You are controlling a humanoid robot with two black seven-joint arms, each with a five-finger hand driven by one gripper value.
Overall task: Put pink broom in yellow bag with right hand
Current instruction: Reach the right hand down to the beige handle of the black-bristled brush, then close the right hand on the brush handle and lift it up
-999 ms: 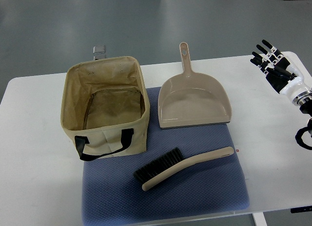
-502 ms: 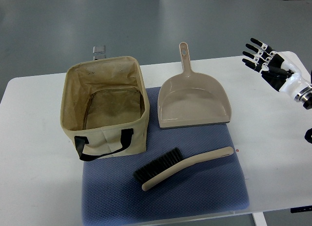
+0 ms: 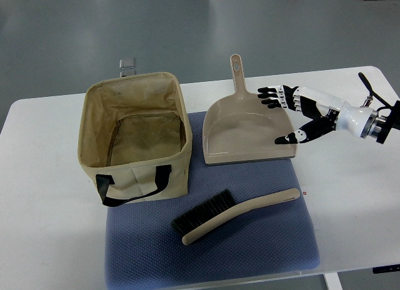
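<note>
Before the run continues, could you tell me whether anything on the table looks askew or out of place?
Nothing stands out. The beige fabric bag stands upright and open, the beige plastic dustpan lies flat, and the beige black-bristled brush lies on the blue mat. The open right hand hovers over the dustpan.

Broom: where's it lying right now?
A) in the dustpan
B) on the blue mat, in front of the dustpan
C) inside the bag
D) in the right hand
B: the broom lies flat on the blue mat, nearer the camera than the dustpan; the right hand is open over the dustpan's right edge, holding nothing, and the bag is empty.
</note>
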